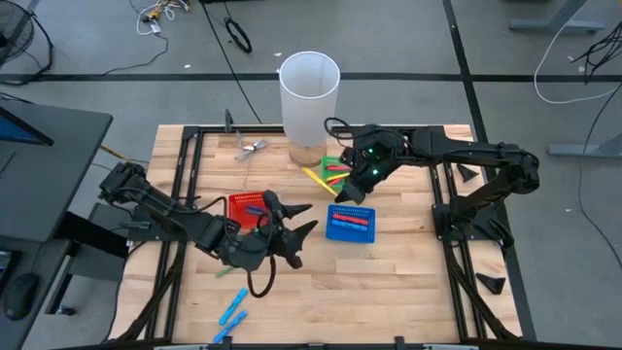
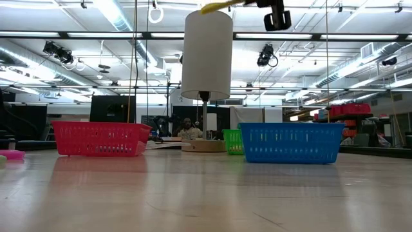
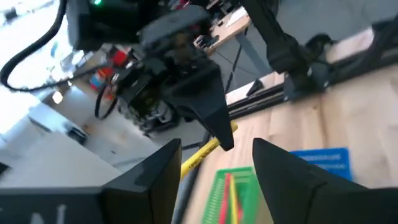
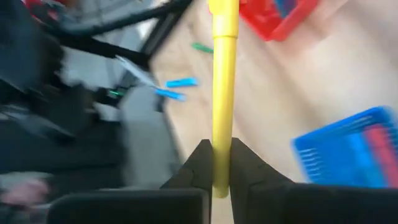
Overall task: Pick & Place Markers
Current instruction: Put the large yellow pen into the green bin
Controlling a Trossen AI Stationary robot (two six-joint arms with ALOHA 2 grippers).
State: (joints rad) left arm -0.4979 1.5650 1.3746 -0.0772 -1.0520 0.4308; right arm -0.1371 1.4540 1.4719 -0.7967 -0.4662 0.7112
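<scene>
Above the green basket, beside the white cylinder, right gripper clamped on a yellow marker, its far end cut off. By the red basket, left gripper spread wide, empty. Light blue markers near the table edge, partly cropped.

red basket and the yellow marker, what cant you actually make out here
- Red basket: in the high view the left pincer, standing open, covers part of it; in the low view its mesh wall hides the contents.
- Yellow marker, held in the shut right pincer: the right wrist view cuts off its far end; in the low view only a tip shows at the frame's top.
- Green basket: in the low view mostly hidden behind the blue basket.
</scene>
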